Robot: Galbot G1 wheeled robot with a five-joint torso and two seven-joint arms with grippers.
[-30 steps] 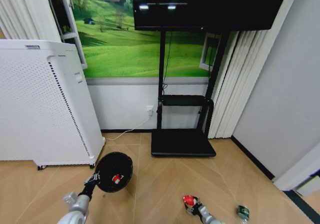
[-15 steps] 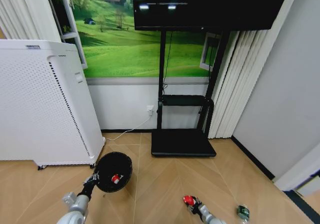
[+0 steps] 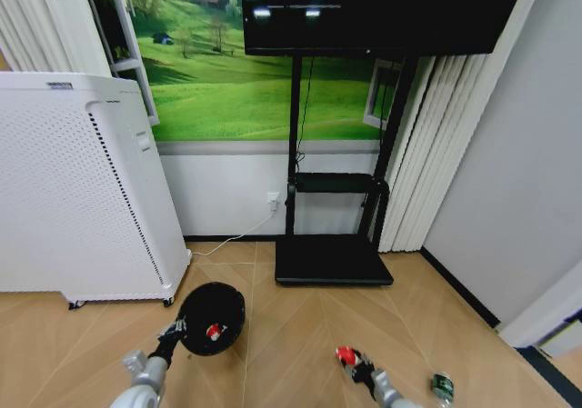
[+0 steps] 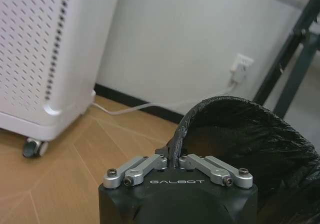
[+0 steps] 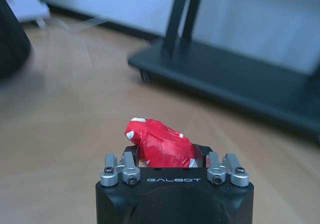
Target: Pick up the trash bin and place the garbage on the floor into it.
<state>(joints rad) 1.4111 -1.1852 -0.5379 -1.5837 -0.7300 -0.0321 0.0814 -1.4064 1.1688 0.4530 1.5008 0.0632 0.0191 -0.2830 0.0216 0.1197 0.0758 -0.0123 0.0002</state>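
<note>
Trash bin [image 3: 211, 318] pinched by its rim in the left gripper [image 3: 176, 327], beside the white appliance [image 3: 77, 190]; one red-and-white lump [image 3: 213, 331] inside. Further right, second red-and-white wrapper [image 5: 159, 144] clamped in the right gripper [image 3: 351, 363]. Beyond that gripper, greenish can [image 3: 442, 387] on the floor [image 3: 291, 335].

The room is evenly and brightly lit, with ceiling lamps mirrored as white glare on the dark screen [image 3: 382, 8]. Straight lines stay straight toward the head view's edges. Behind the right wrist's sharp red wrapper [image 5: 160, 143], the floor [image 5: 65, 114] and stand [image 5: 225, 79] are soft and blurred.
</note>
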